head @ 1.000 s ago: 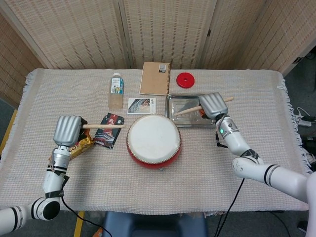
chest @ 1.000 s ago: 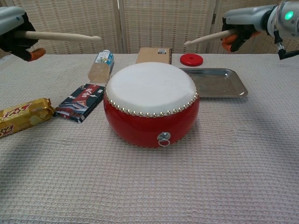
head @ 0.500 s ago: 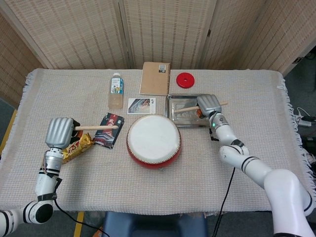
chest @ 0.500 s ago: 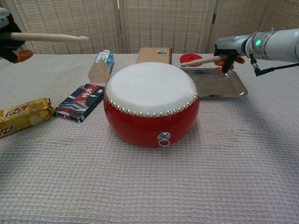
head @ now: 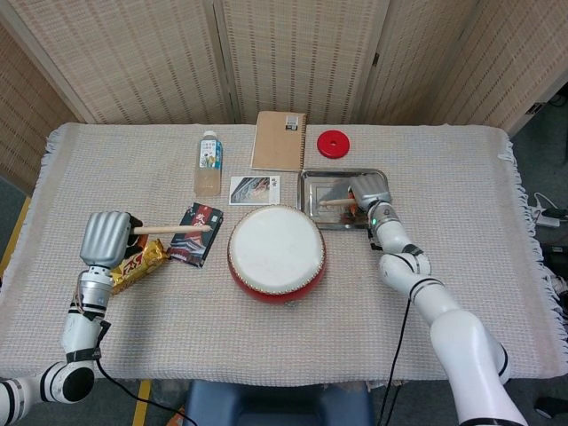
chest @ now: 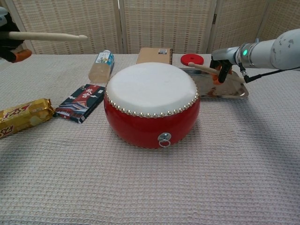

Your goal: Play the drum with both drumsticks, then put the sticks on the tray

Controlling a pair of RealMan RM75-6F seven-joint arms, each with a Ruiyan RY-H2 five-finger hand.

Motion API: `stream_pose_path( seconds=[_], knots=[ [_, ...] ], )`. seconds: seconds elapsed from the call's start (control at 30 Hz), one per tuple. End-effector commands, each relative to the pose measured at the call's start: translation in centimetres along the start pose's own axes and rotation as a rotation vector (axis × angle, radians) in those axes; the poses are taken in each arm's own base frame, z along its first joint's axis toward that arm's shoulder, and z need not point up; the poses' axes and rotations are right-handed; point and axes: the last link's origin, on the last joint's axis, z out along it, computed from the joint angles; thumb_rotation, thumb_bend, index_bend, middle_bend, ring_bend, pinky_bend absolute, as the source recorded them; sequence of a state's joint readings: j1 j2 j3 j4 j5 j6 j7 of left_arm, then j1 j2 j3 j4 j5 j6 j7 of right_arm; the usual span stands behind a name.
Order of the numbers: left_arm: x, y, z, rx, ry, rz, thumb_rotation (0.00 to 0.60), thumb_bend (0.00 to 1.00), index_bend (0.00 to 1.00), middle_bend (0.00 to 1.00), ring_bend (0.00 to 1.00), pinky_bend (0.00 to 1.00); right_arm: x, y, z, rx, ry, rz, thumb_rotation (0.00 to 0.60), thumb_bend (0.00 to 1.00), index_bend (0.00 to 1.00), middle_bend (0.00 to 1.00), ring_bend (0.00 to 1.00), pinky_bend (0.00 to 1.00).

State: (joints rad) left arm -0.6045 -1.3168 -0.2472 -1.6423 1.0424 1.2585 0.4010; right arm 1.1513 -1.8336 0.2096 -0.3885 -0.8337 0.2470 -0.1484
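My left hand point(head: 107, 238) grips 1 drumstick point(head: 173, 228), raised well above the cloth; its tip points right, over the dark snack packet point(head: 193, 234). A gold candy bar point(head: 142, 264) lies just beside that hand, near the table's left edge. I see open cloth along the near edge, in front of the drum point(head: 276, 253).

The drum sits at centre, apart from the packet and with its far right rim just beside the tray's near left corner. Behind it lie a small card point(head: 255, 190), a bottle point(head: 208, 163), a notebook point(head: 280, 140) and a red disc point(head: 334, 142).

My right hand point(head: 370, 193) is low over the metal tray point(head: 318, 213), fingers wrapped on drumstick 2 point(chest: 200, 67). Whether it touches the tray, I cannot tell. Right of the tray is bare cloth out to the fringe.
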Motion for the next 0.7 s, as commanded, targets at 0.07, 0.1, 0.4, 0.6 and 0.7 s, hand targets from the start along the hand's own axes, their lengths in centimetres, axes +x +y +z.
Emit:
stream_pose_path(
  seconds=[0.07, 0.1, 0.4, 0.6, 0.7],
  knots=[
    [0.0, 0.2, 0.0, -0.006, -0.001, 0.001, 0.6, 0.47, 1.0, 1.0, 1.0, 1.0, 0.0, -0.2, 0.2, -0.002, -0.002, 0.012, 0.6, 0.26, 0.06, 0.29, 0.11, 0.39],
    [0.0, 0.3, 0.0, -0.009, -0.001, 0.0, 0.6, 0.47, 1.0, 1.0, 1.0, 1.0, 0.0, -0.1, 0.2, -0.005, -0.002, 0.015, 0.6, 0.25, 0.04, 0.28, 0.1, 0.39],
    [0.0, 0.7, 0.3, -0.021, -0.001, -0.001, 0.6, 0.47, 1.0, 1.0, 1.0, 1.0, -0.1, 0.0, 0.3, -0.012, -0.002, 0.013, 0.6, 0.07, 0.0, 0.21, 0.04, 0.3],
    [0.1, 1.5, 0.6, -0.047, 0.002, 0.004, 0.6, 0.47, 1.0, 1.0, 1.0, 1.0, 1.5, -1.1, -0.6, 0.074, 0.061, 0.051, 0.6, 0.07, 0.03, 0.21, 0.04, 0.3],
    [0.1, 2.0, 0.8, -0.064, 0.001, 0.012, 0.6, 0.47, 1.0, 1.0, 1.0, 1.0, 3.4, -1.6, -2.5, 0.164, 0.138, 0.064, 0.6, 0.07, 0.08, 0.21, 0.07, 0.35]
  ],
)
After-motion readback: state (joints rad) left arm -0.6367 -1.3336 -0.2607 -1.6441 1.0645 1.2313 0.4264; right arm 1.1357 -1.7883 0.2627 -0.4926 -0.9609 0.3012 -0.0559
